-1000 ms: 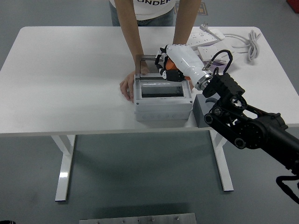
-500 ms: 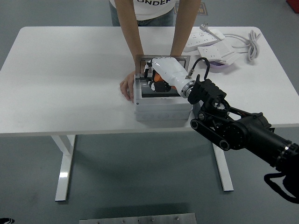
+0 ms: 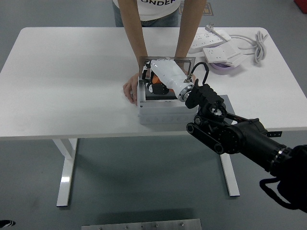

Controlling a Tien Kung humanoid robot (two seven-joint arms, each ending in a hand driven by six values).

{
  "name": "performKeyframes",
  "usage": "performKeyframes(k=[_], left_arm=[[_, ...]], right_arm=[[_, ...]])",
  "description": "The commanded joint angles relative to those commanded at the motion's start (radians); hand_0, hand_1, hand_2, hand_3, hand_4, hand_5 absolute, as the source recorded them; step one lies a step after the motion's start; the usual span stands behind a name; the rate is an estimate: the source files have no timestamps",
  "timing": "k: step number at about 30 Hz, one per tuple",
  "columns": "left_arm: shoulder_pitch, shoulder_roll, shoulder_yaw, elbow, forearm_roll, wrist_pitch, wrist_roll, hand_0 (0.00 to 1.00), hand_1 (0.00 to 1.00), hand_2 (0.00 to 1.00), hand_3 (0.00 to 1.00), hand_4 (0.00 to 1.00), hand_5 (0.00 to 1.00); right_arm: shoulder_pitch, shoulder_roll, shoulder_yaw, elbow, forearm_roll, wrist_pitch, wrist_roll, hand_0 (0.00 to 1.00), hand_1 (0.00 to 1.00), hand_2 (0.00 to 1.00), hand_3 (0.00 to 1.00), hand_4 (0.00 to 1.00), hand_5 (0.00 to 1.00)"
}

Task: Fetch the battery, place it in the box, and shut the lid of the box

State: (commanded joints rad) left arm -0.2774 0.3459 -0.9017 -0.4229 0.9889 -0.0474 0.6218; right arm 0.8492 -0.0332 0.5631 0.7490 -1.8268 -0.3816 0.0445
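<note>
The grey box (image 3: pixel 163 114) stands at the table's middle front, its clear lid (image 3: pixel 165 61) raised at the back. My right hand (image 3: pixel 152 82), white with black fingers, reaches down into the box's left end and is shut on the orange battery (image 3: pixel 155 88), which is partly hidden by the fingers. A person at the far side rests one hand (image 3: pixel 128 89) against the box's left wall. The person's other arm (image 3: pixel 183 36) comes down behind the lid, and its hand is hidden by my forearm. Only a bit of my left hand shows, at the bottom left corner.
White power strips (image 3: pixel 215 40) and a coiled white cable (image 3: pixel 259 44) lie at the back right. A purple dish (image 3: pixel 221 68) sits just right of the lid. A grey block (image 3: pixel 225 101) lies right of the box, mostly hidden by my arm.
My right hand has moved left and down from above the box's right end into its left end, carrying the battery. The person's hand stays on the box.
</note>
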Motion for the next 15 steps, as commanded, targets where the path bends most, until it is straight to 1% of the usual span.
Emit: performKeyframes(k=[6,15], left_arm=[[-0.001,0.000,-0.002,-0.001,0.004,0.000,0.001,0.854,0.902,0.845,0.784,0.842,0.491],[0.000,0.000,-0.009,-0.002,0.007,-0.006,0.010,0.854,0.902,0.845,0.785,0.843,0.491]], right_arm=[[-0.002,-0.003,0.003,-0.025,0.023,-0.031,0.022,0.189,0.244,0.268,0.339,0.185,0.002],[-0.011,0.012,0.003,-0.041,0.048,-0.057,0.037,0.189,0.244,0.268,0.339,0.187,0.002]])
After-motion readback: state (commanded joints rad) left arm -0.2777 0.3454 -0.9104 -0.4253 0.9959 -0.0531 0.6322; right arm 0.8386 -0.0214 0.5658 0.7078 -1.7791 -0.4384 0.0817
